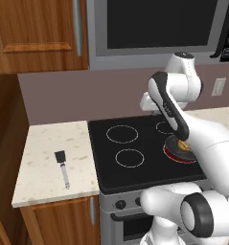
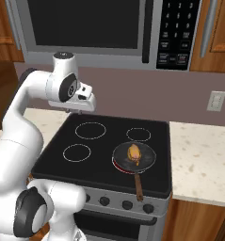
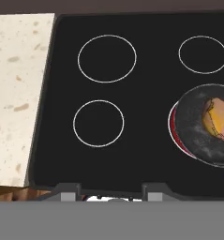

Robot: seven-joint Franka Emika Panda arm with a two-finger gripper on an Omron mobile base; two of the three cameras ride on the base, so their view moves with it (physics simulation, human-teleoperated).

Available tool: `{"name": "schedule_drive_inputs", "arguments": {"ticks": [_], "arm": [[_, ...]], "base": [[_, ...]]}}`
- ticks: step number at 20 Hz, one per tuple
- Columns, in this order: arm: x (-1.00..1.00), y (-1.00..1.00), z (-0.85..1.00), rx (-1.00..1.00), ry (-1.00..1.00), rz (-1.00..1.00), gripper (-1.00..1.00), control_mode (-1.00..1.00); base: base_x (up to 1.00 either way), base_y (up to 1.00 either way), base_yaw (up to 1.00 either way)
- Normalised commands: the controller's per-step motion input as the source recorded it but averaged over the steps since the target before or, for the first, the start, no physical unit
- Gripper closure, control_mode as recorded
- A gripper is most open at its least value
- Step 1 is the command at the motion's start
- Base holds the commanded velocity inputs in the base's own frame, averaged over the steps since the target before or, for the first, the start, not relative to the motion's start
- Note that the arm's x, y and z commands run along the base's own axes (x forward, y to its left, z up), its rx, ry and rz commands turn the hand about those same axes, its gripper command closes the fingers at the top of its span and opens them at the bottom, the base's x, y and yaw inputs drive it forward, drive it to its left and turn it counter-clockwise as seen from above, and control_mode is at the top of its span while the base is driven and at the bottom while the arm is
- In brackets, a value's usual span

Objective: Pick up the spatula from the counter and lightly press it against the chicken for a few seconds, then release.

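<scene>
Pincer hangs above the black glass cooktop, looking straight down, its two tips partly apart with nothing between them. On the front-right burner, glowing red, sits the dark round frying pan, and in it lies one golden-orange piece of chicken. In the right base view the pan's brown handle runs toward 6 o'clock, past the stove's front edge. Now the spatula, with its flat black blade and slim grey metal handle. It lies flat on the speckled beige counter, at 9 o'clock from the cooktop in the left base view, well apart from pan and pincer. Its long axis runs roughly 12 to 6, with the blade at 12 toward the wall and the handle tip between 5 and 6, toward the counter's front edge.
</scene>
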Motion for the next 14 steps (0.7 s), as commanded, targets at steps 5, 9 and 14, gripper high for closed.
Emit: {"name": "schedule_drive_inputs", "arguments": {"ticks": [5, 9, 14], "arm": [[-0.24, 0.11, 0.00, 0.00, -0.01, 0.00, -1.00, -1.00], [-0.52, 0.12, 0.00, 0.00, -0.06, 0.00, -1.00, -1.00], [-0.55, 0.33, 0.00, 0.00, -0.05, 0.00, -1.00, -1.00]], "base": [[0.00, 0.00, 0.00], [0.00, 0.00, 0.00], [0.00, 0.00, 0.00]]}}
